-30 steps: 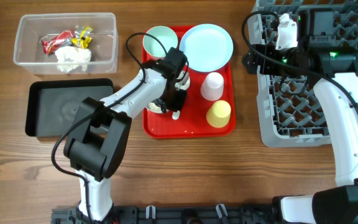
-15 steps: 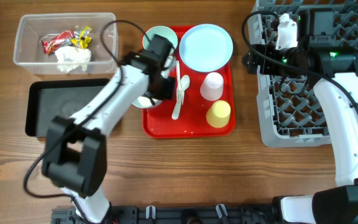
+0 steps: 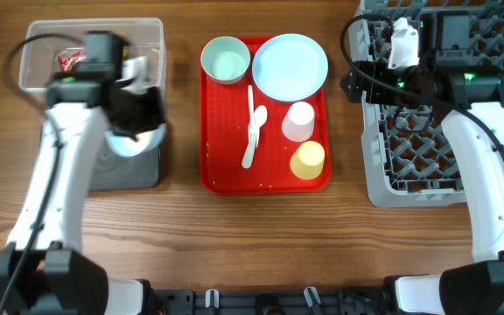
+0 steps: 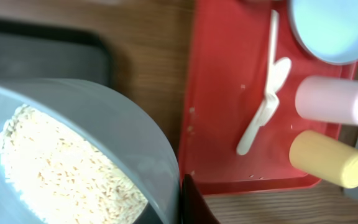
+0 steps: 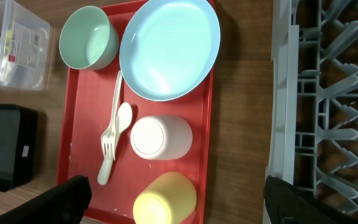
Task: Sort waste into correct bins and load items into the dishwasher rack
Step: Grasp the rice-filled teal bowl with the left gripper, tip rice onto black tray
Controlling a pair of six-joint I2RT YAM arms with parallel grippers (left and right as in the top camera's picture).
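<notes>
Rack [image 3: 405,166] sits at right, the right pincer [image 5: 178,202] spread wide and empty above its far left corner. At left lies the black tray [image 4: 42,59]. Directly over it the left pincer [image 3: 134,109] pinches the bowl [image 4: 104,143] by its rim. The rice [image 4: 61,168] inside should need only tipping downward.

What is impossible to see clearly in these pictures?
- Left hand: overhead, blurred; the left wrist view cuts it off at the bottom edge, so its hold on the bowl is hidden.
- Black tray: overhead, mostly covered by the left arm and bowl.
- Tub contents: overhead, mostly behind the left arm; right wrist view, cut by the edge.
</notes>
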